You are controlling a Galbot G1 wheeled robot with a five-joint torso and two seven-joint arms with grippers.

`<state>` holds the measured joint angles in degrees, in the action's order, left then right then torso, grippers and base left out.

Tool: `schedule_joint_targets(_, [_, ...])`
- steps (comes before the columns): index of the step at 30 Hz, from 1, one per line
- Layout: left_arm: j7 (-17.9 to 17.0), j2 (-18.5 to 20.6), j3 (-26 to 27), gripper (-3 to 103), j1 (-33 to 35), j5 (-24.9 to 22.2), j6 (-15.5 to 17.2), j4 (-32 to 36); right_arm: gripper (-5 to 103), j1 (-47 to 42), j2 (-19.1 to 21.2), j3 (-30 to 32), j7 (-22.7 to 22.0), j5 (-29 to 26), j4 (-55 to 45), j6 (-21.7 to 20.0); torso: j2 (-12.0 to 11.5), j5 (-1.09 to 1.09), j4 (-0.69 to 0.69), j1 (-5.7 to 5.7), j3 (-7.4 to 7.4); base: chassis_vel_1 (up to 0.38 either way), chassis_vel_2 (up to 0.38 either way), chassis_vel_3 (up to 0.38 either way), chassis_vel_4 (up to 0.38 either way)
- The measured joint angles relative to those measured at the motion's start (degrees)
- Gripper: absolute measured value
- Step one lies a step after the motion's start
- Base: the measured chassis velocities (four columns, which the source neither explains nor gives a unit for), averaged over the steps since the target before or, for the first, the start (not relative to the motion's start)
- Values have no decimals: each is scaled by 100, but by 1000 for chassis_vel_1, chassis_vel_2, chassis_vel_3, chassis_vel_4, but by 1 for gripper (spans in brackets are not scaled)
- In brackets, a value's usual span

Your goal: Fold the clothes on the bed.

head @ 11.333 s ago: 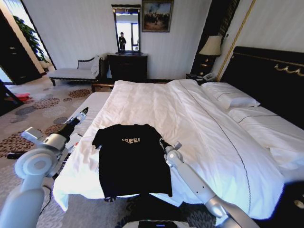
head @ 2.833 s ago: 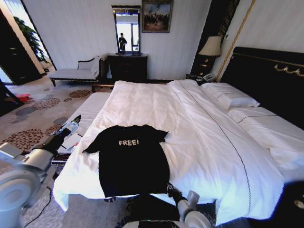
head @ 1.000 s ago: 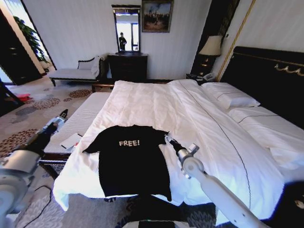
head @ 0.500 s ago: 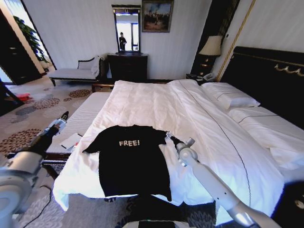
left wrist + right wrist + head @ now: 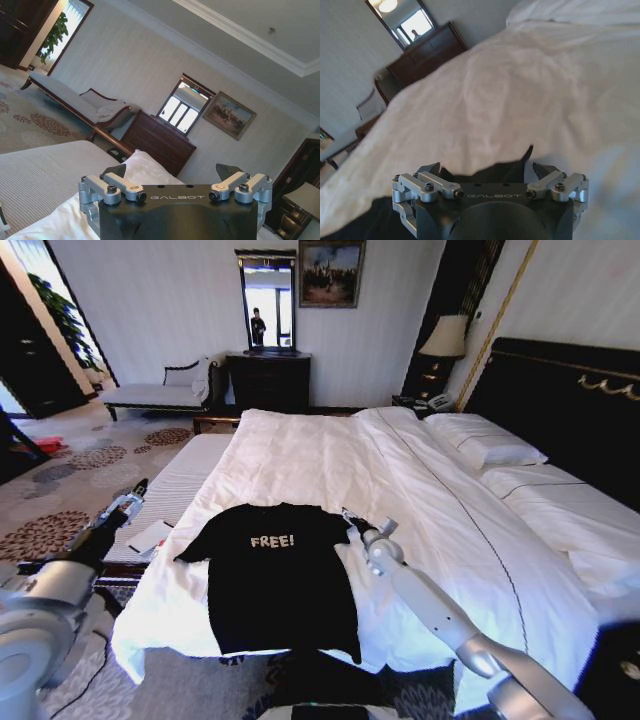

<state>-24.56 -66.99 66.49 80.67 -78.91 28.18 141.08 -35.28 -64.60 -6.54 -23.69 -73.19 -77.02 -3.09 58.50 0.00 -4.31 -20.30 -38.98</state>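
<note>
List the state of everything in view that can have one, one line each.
T-shirt: spread flat, unfolded, lettering up, at the bed's near side.
Bed: made, white duvet smooth.
Right gripper: open, at the shirt's sleeve.
Left gripper: open, raised off the bed's foot.
Lamp: unlit, as far as I can tell.

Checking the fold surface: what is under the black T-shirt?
The black T-shirt lies flat on the bed's white duvet, hem at the near side edge. What the shirt covers cannot be seen.
</note>
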Motion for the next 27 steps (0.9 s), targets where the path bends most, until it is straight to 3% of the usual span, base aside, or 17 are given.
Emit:
schedule_joint_targets(12, [-8,-14,-195,100,-109,127,-20,-147,101,199,-69,-179,-107,230,490,-84,0,0,-1,0,0,0,0,0,0])
schedule_joint_targets(13, [-9,-15,-226,100,-136,136,-22,-167,92,204,-58,-180,-82,230,500,-84,0,0,-2,0,0,0,0,0,0])
schedule_joint_targets(15, [-9,-15,-242,100,-148,140,-22,-177,92,204,-47,-180,-66,229,500,-84,0,0,-1,0,0,0,0,0,0])
schedule_joint_targets(18, [-10,-14,-292,100,-180,171,-24,-211,76,201,2,-179,-37,214,469,-82,0,0,-2,0,0,0,0,0,0])
schedule_joint_targets(19, [-10,-14,-292,100,-180,171,-24,-211,76,201,2,-179,-37,214,469,-82,0,0,-2,0,0,0,0,0,0])
schedule_joint_targets(22, [-11,-21,-327,100,-191,213,-27,-234,60,182,52,-187,-11,215,434,-77,0,0,-1,0,0,0,0,0,0])
schedule_joint_targets(25, [-12,-29,-330,100,-186,215,-29,-234,55,181,67,-189,2,219,433,-73,0,0,-1,0,0,0,0,0,0])
schedule_joint_targets(27, [-14,-31,-331,100,-161,215,-30,-219,43,181,93,-189,11,221,415,-68,0,0,-1,0,0,0,0,0,0])
